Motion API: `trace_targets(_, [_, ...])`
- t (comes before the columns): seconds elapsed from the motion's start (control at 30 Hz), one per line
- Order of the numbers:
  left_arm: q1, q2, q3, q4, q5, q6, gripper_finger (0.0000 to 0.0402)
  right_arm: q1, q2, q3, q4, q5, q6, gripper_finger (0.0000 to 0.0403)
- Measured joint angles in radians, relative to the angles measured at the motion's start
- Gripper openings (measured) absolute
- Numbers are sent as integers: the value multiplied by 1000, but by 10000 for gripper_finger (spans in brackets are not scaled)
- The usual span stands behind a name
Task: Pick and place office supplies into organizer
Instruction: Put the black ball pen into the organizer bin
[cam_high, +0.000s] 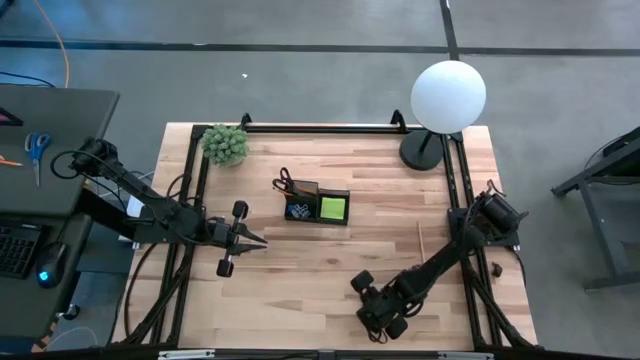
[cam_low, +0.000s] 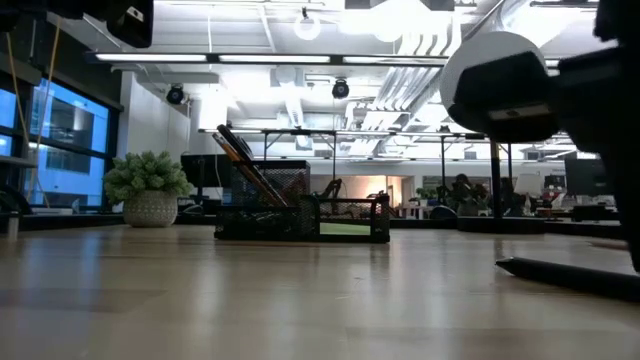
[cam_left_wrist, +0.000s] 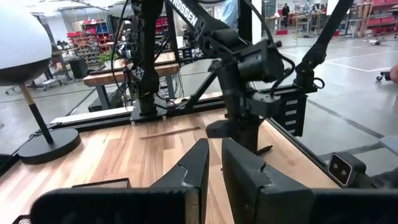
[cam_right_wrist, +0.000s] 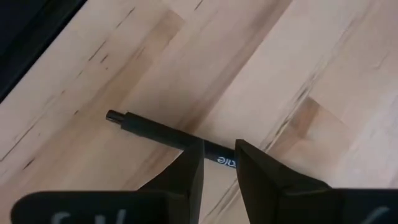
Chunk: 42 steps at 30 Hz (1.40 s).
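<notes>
From above, the organizer (cam_high: 317, 205) sits mid-table holding the lime-green sticky-note pad (cam_high: 333, 208), the left gripper (cam_high: 258, 240) hovering beside it, fingers nearly pressed together on nothing. At the wrist, the right gripper (cam_right_wrist: 219, 163) is over a dark pen (cam_right_wrist: 161, 134) lying on the table's (cam_right_wrist: 323, 74) near edge, its 2 fingers (cam_right_wrist: 186, 168) both above the barrel, which runs crosswise under them.

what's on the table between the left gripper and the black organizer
Nothing: in the high view only bare wood separates the left gripper from the organizer.
</notes>
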Motion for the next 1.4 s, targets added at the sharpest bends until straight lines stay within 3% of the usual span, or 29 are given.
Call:
trace_targets(0.43, [0,7,0,-28,0,-104,35,26,16,51,-81,22,-42,84])
trace_targets(0.8, [0,137,0,-15,0,-279,35,39,49,56,-69,24,-101,84])
trace_targets(1.0, [0,234,0,59,0,-356,35,52,61,58,-68,85,-178,85])
trace_targets(1.4, [-1,445,0,300,17,-450,35,55,82,67,-42,87,-243,116])
